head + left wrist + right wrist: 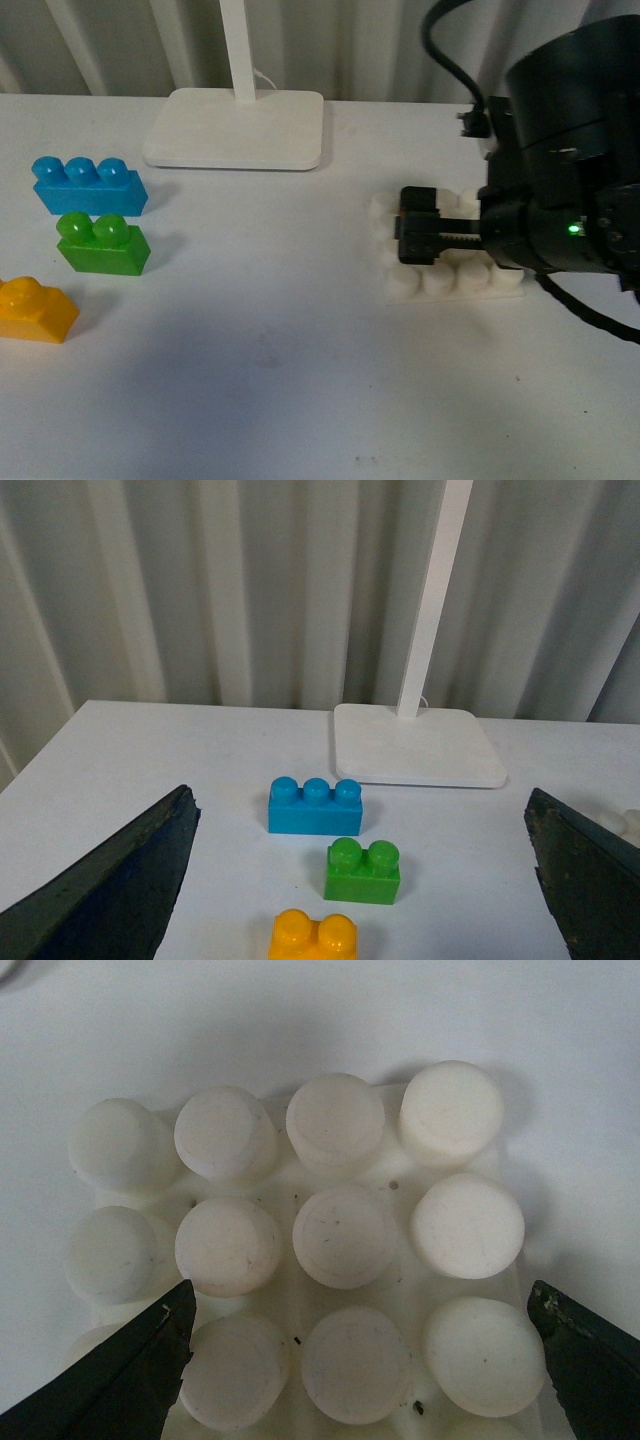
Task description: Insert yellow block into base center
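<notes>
The right gripper hangs over the base on the right of the table, its fingers spread wide and holding nothing; the yellow block sits at the near left edge, well apart from the base, just nearer than the green brick and the blue brick; the left gripper is also spread and empty, facing the three bricks.

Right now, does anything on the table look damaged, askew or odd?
Nothing spilled or broken. The base has small dark specks between its studs. The right tool is open and empty over it, while the yellow block lies far to the left.
</notes>
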